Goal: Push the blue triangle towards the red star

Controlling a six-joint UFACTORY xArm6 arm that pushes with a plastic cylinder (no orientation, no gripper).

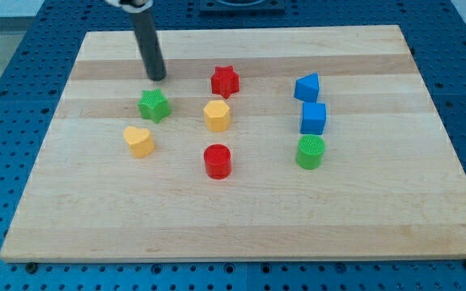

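Observation:
The blue triangle (307,86) sits at the view's upper right of the wooden board (241,226). The red star (225,81) sits left of it, near the board's upper middle, with a gap of bare wood between them. My tip (158,78) rests on the board at the view's upper left, left of the red star and just above the green star (154,105). It is far from the blue triangle and touches no block.
A blue cube (313,118) sits just below the blue triangle, with a green cylinder (310,152) below that. A yellow hexagon (217,115) sits under the red star, a red cylinder (217,161) lower down, and a yellow heart (138,141) at the left.

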